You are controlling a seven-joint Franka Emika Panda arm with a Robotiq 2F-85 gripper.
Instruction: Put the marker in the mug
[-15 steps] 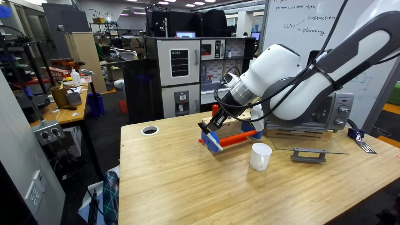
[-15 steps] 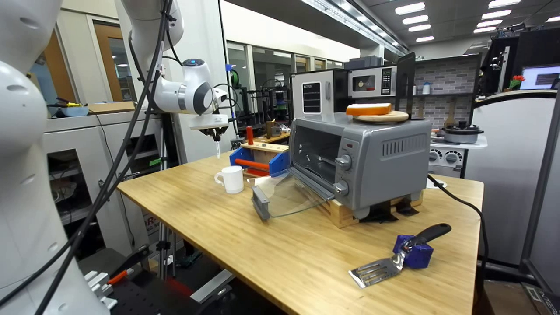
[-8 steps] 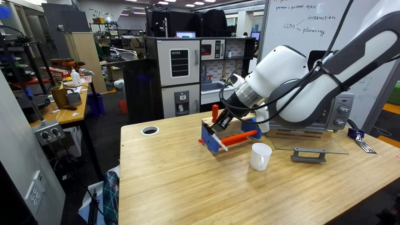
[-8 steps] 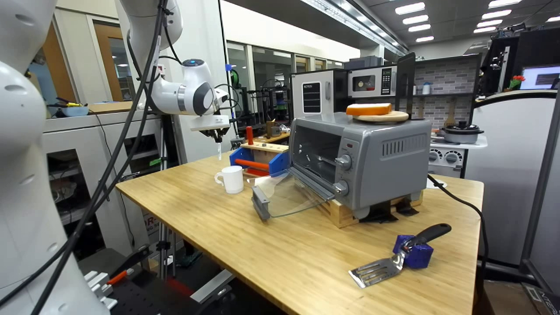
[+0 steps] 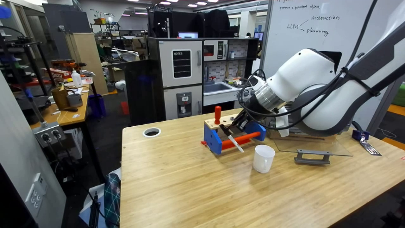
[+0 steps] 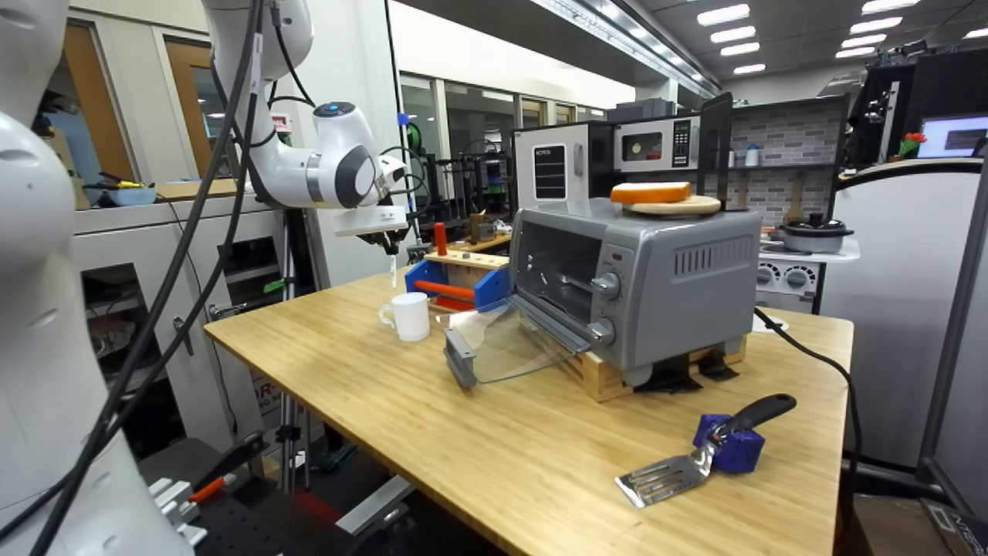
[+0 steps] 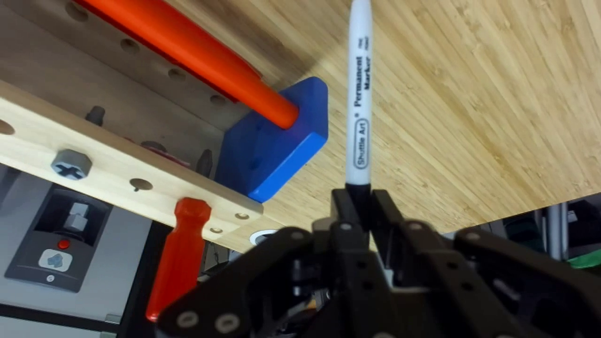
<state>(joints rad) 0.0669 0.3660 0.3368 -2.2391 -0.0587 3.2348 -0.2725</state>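
My gripper [image 5: 225, 129] is shut on the black capped end of the marker [image 5: 236, 143]. In the wrist view the black fingers [image 7: 360, 202] pinch that cap, and the white body of the marker [image 7: 359, 103] points away from them. The marker hangs tip down, tilted in an exterior view and near upright in an exterior view [image 6: 393, 272]. The white mug [image 5: 264, 160] stands upright on the table, handle to one side; it also shows in an exterior view [image 6: 410, 317]. The marker's tip is apart from the mug, a little above rim height and beside it. The mug is out of the wrist view.
A red-and-blue toy workbench [image 5: 213, 141] with a red screwdriver [image 5: 217, 115] stands just behind the marker. A grey toaster oven [image 6: 679, 270] has its glass door [image 6: 525, 351] open beside the mug. A spatula [image 6: 671, 477] rests on a purple block [image 6: 739, 452].
My gripper has moved right with the marker in an exterior view, past the workbench's blue end and closer to the mug. The mug has not moved.
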